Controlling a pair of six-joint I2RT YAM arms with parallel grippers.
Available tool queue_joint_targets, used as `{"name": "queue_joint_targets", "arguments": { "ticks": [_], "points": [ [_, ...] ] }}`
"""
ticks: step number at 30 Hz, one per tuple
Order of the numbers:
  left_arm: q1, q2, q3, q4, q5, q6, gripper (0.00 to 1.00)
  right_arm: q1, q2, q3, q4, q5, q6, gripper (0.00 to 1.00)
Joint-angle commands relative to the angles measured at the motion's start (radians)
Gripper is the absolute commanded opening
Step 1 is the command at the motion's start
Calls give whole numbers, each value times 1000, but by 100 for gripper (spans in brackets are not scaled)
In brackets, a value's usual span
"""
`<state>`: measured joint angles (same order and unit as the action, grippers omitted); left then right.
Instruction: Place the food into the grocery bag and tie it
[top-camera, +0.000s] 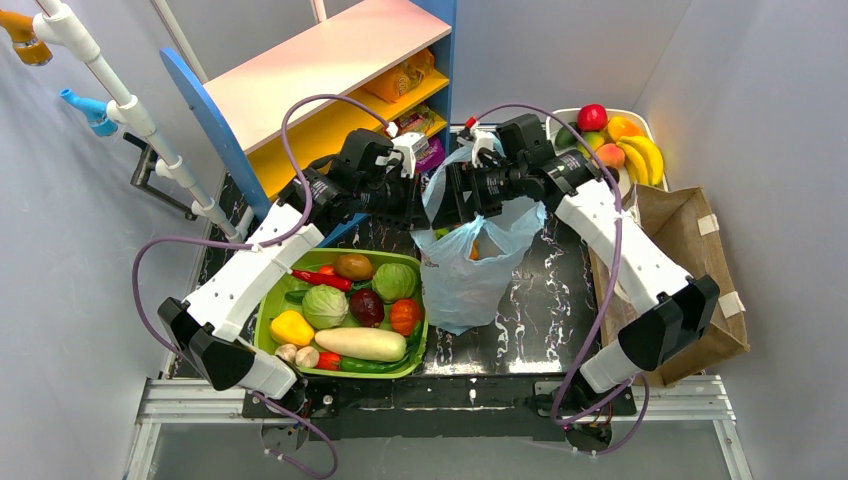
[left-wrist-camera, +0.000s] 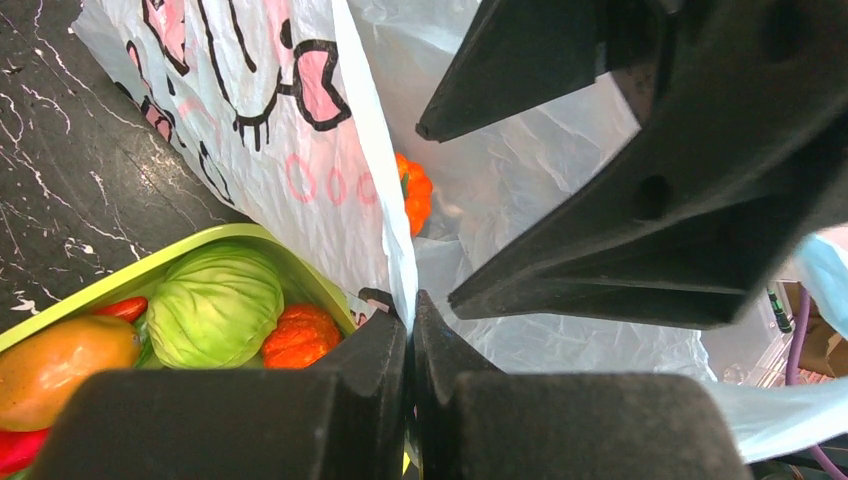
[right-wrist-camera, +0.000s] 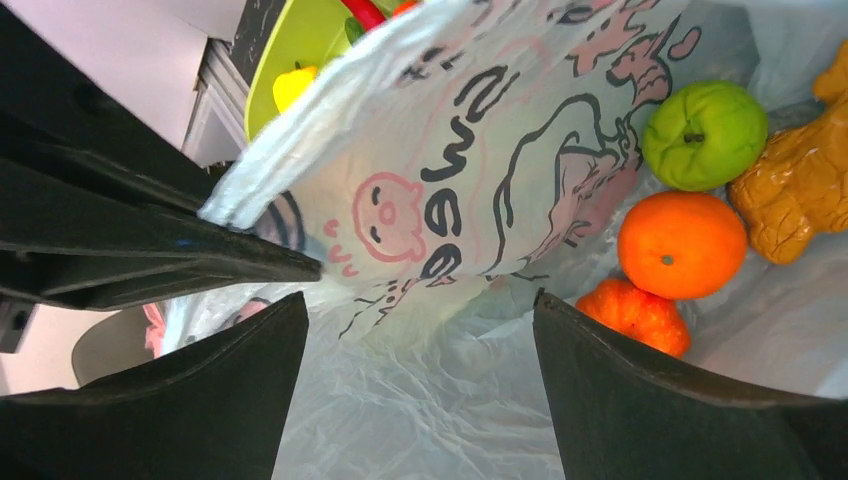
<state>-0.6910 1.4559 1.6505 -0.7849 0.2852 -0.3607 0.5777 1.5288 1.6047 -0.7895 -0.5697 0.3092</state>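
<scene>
The grocery bag (top-camera: 470, 275), thin light-blue plastic with printed drawings, stands open at mid-table. My left gripper (left-wrist-camera: 410, 320) is shut on the bag's rim film (left-wrist-camera: 375, 200); from above it (top-camera: 420, 212) sits at the bag's mouth. Facing it over the mouth, my right gripper (right-wrist-camera: 420, 310) is open, with only bag film below the gap. Food lies inside the bag: an orange (right-wrist-camera: 682, 245), a green apple (right-wrist-camera: 703, 135), a small orange pumpkin (right-wrist-camera: 635, 312) and a knobbly brown piece (right-wrist-camera: 800, 190).
A green tray (top-camera: 395, 254) at the left front holds cabbages (top-camera: 325, 305), a white radish (top-camera: 360, 343), peppers and other vegetables. A brown paper bag (top-camera: 690, 240) stands at the right. Behind it sits a white fruit basket (top-camera: 640, 128). A blue shelf (top-camera: 330, 70) fills the back left.
</scene>
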Motion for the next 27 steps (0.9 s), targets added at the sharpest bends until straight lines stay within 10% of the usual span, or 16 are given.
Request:
{"name": "queue_joint_targets", "arguments": {
  "ticks": [1,11,27],
  "points": [
    [0,-28,4,-1,-4,-6,0,5,-62,138,-68,51,-39,90],
    [0,-23,-3,-5,-10,-19,0,5,-81,343,-217,512,39,91],
    [0,-10,0,-16,-21,-24,0,3,-297,104,-84,855,-77,96]
  ]
}}
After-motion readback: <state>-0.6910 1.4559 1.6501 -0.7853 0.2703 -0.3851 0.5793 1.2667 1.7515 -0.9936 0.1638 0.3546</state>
